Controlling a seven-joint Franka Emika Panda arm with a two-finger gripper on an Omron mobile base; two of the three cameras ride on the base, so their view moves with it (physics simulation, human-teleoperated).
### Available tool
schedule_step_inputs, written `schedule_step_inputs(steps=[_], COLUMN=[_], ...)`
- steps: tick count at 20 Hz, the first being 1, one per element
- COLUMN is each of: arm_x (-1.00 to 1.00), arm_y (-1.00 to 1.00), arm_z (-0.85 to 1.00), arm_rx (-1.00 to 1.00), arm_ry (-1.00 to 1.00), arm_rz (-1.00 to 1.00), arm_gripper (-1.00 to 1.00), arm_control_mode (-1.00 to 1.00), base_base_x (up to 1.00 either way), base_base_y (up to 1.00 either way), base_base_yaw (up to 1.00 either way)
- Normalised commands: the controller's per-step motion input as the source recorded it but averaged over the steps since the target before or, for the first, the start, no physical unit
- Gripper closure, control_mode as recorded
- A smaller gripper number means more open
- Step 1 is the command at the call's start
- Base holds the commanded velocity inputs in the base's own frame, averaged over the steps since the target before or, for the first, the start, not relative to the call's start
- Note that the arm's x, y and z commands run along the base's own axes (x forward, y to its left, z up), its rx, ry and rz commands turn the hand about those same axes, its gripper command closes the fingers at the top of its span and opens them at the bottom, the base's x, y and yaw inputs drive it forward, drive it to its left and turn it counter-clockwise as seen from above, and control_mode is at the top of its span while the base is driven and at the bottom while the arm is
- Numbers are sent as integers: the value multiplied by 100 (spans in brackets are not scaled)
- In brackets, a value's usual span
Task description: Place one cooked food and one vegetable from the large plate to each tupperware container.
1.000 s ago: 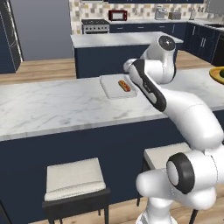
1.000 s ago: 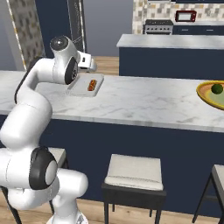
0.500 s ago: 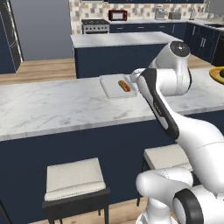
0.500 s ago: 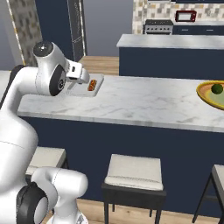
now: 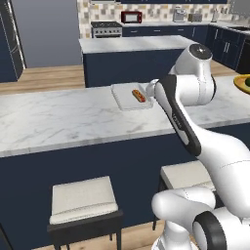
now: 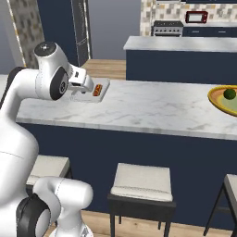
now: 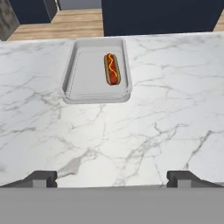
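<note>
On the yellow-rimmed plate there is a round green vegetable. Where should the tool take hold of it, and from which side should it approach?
The green vegetable looks round and sits on the large plate, free on top. Probably best to come straight down from above and close the fingers across its middle, its widest part. A side approach risks hitting the plate's raised rim. The tool is open and holds nothing.

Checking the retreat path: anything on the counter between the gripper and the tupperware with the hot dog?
No. In the hand view, only bare marble counter lies between the open gripper and the tupperware container holding the hot dog.
</note>
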Motion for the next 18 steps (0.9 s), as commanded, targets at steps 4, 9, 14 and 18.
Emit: schedule_step_inputs(steps=[4, 9, 14, 18], arm_x=[0, 0, 0, 0], arm_y=[0, 0, 0, 0], arm_z=[0, 0, 0, 0], arm_rx=[0, 0, 0, 0], arm_ry=[0, 0, 0, 0], arm_rz=[0, 0, 0, 0], arm_gripper=[-100, -100, -100, -100], arm_control_mode=[-100, 100, 100, 100], base_base_x=[0, -16, -18, -23], base_base_y=[0, -8, -53, -82], base_base_yaw=[0, -1, -2, 0])
